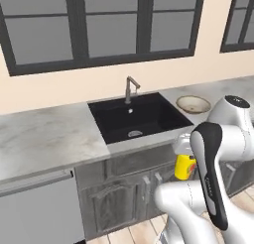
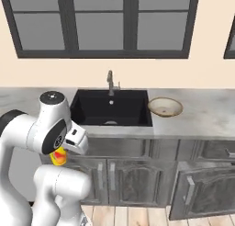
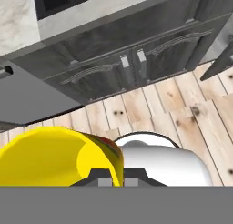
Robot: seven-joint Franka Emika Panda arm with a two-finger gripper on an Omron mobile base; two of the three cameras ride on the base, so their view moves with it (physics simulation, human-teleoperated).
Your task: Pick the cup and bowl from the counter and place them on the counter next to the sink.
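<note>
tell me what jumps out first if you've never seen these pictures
The bright yellow cup stands out, held in the shut gripper low in front of the dark cabinets. Next comes the black sink set in the pale counter, with the tan bowl sitting just right of it.

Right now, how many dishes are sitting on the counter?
1: the bowl on the counter right of the sink. The cup is off it, held in the gripper.
</note>
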